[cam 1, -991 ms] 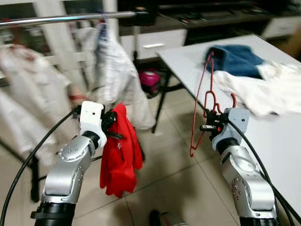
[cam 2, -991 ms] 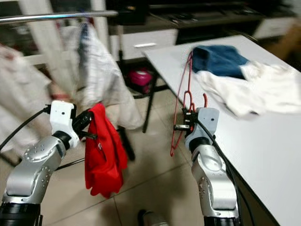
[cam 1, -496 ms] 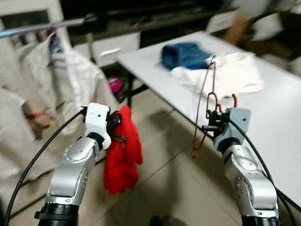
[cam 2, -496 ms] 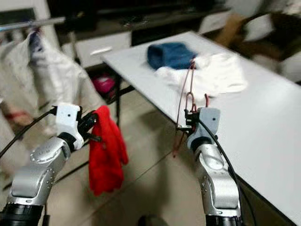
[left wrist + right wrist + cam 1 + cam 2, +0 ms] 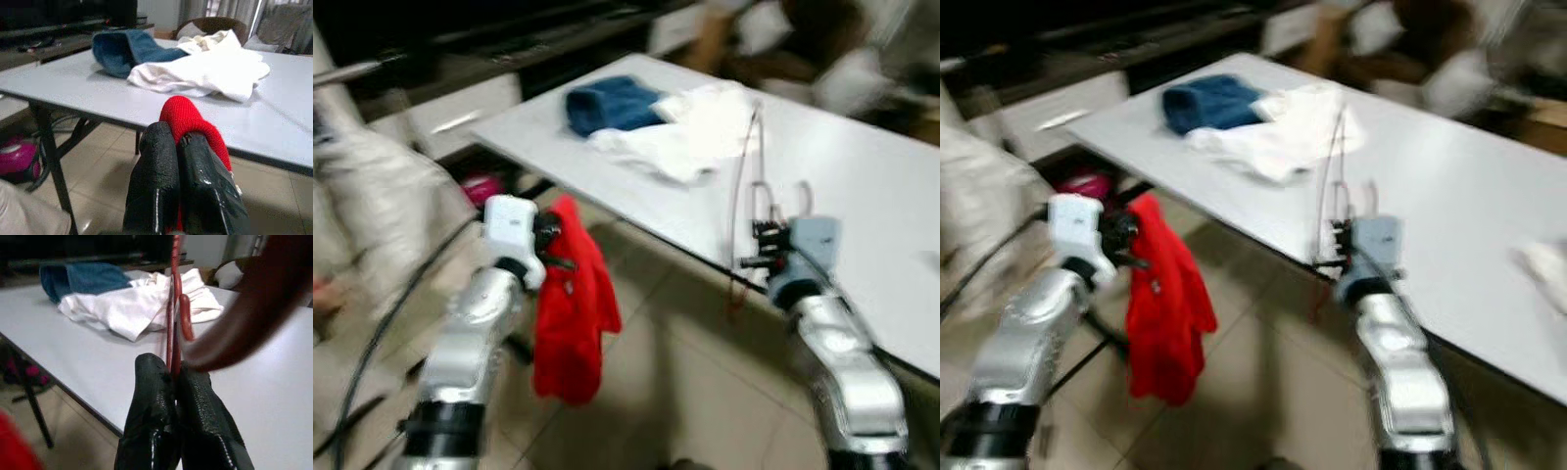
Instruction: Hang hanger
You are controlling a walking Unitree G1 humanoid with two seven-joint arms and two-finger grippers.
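Right wrist view: right gripper (image 5: 175,377) clenched on the red hanger (image 5: 174,308), wire pinched between the black fingers, hook end looming blurred close to the lens. In the head views the hanger stands roughly upright at the table (image 5: 862,176) edge, its frame over the white cloth (image 5: 690,137). Left gripper (image 5: 178,147) clamped on a red garment (image 5: 570,313) that hangs toward the floor. A blue garment (image 5: 612,101) lies on the table touching the white one.

Head views blurred — only the end of the rail to be made out, at top left. To do this step well, my judgement: keep the pinch firm, hold the hanger upright, clear of the table cloths, and line the hook up with a rail before lifting over.

No containers.
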